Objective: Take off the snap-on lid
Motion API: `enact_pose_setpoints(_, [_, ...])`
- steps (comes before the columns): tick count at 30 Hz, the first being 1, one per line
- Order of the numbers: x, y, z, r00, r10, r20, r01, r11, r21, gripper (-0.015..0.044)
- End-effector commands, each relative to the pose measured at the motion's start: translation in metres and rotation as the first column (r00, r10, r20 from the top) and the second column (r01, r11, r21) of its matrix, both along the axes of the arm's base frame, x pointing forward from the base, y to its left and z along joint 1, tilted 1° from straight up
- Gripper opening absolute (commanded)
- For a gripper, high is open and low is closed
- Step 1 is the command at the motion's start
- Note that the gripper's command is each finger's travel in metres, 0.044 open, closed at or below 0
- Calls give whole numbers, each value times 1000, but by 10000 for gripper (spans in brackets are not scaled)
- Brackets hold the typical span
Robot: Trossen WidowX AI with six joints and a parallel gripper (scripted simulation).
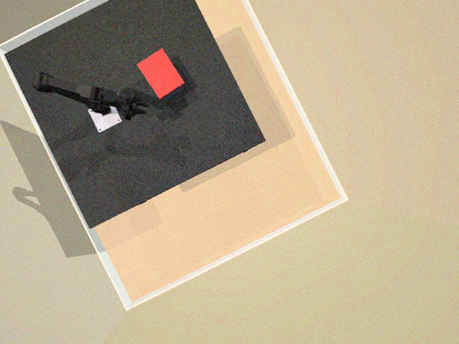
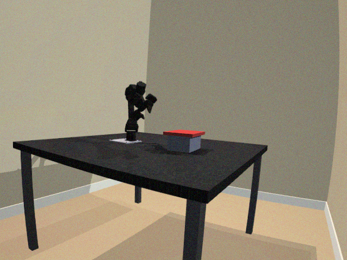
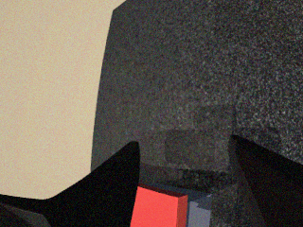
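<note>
Holding: nothing is gripped by the claw [image 1: 145,108] [image 2: 146,115] [image 3: 185,140]; no contact is made with lid or box.
Fingers: parted about halfway, tips pointed down and outward.
Claw height: held well above the table [image 1: 154,167] [image 2: 140,168] [image 3: 142,95], higher than the lid.
Arm [image 1: 68,93] [image 2: 130,109]: folded back on itself; elbow is set behind the claw, forearm is brought forward past the base plate [image 1: 103,127] [image 2: 119,140].
Lid [image 1: 160,73] [image 2: 184,132] [image 3: 158,208]: seated flat on the box, ahead of the claw; partly hidden by one finger in wrist view.
Box [image 2: 183,144] [image 3: 199,213]: stood upright on the table, below claw level.
</note>
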State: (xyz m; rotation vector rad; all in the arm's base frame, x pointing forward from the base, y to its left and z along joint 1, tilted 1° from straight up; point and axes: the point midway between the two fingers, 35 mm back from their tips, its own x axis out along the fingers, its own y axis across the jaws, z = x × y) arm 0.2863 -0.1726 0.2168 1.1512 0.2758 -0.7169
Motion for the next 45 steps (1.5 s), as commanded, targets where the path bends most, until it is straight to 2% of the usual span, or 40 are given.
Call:
enact_pose_setpoints(1, [11, 63, 2, 990, 139, 28, -142, 979, 146, 235])
enact_pose_setpoints(10, [0, 167, 2, 935, 353, 40, -340, 856, 390, 235])
enact_pose_setpoints(22, [-1, 169, 0, 933, 357, 39, -343, 852, 396, 235])
enact_pose_setpoints(28, [1, 169, -49, 933, 357, 40, -343, 852, 395, 235])
enact_pose_setpoints(45, [16, 171, -61, 932, 361, 38, -346, 852, 394, 235])
